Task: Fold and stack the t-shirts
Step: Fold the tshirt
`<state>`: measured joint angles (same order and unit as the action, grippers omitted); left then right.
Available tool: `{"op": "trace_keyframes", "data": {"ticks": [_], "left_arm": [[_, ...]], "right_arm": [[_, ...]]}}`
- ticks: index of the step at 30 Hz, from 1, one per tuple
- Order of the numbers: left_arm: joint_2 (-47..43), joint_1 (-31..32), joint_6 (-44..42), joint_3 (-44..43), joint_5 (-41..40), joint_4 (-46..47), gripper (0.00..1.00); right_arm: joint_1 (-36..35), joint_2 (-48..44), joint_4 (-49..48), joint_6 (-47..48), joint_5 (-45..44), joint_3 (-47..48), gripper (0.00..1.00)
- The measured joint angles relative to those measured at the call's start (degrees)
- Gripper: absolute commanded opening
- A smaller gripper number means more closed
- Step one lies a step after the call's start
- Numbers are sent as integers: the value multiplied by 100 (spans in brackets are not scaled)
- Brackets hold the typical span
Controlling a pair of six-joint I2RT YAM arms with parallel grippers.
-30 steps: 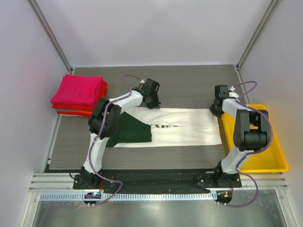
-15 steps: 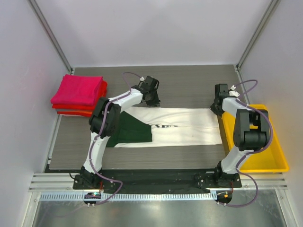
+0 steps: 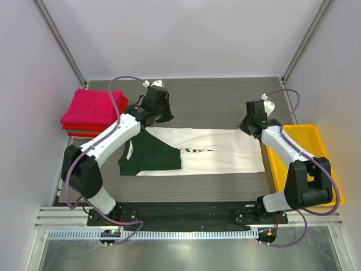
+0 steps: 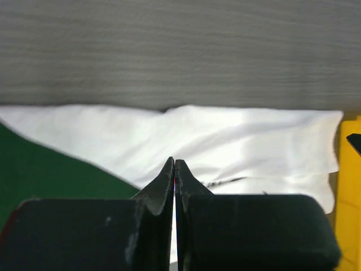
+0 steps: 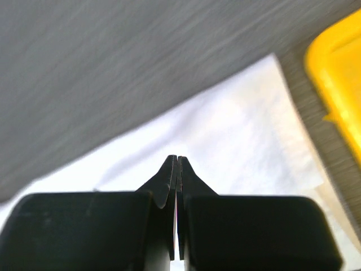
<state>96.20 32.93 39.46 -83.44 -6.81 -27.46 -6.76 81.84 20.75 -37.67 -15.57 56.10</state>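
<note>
Left gripper (image 4: 175,165): I see the two fingers pressed together tip to tip, with nothing pinched between them. In the overhead view it (image 3: 160,116) sits at the far edge of the cream-white t-shirt (image 3: 225,149), by its left end.
Left gripper, contact: the tips do not touch the cloth.
Right gripper (image 5: 176,160): I see the fingers closed flat against each other and holding nothing. Overhead it (image 3: 249,125) is at the shirt's far right corner.
Right gripper, contact: it does not touch the cloth.
Cream-white t-shirt (image 4: 242,141): it lies flat as a long band across the middle of the table (image 3: 214,96), between the two grippers. Its dark green part (image 3: 149,155) is at the left end, and dark lettering shows near the middle.
Folded t-shirts: a magenta-pink square (image 3: 93,108) rests on a red one (image 3: 84,134) at the table's far left corner, well apart from the open shirt.
Yellow tray (image 3: 329,197): it stands just beside the shirt's right end.
</note>
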Motion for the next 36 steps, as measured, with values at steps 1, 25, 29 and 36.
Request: {"op": "trace_keyframes", "data": {"ticks": [1,25,29,36], "left_arm": [[-260,0,-7,247,-92,-9,0],[-1528,-831,376,2754,-1102,-859,0],[-1036,-938,435,2743,-1062,-791,0],[-11,-1119,520,2417,-1067,-761,0]], "right_arm": [[-138,-50,33,31,17,-101,1],[-804,-885,942,63,249,-1508,1],[-804,-883,1005,24,341,-1679,1],[-813,-883,1016,24,466,-1766,1]]}}
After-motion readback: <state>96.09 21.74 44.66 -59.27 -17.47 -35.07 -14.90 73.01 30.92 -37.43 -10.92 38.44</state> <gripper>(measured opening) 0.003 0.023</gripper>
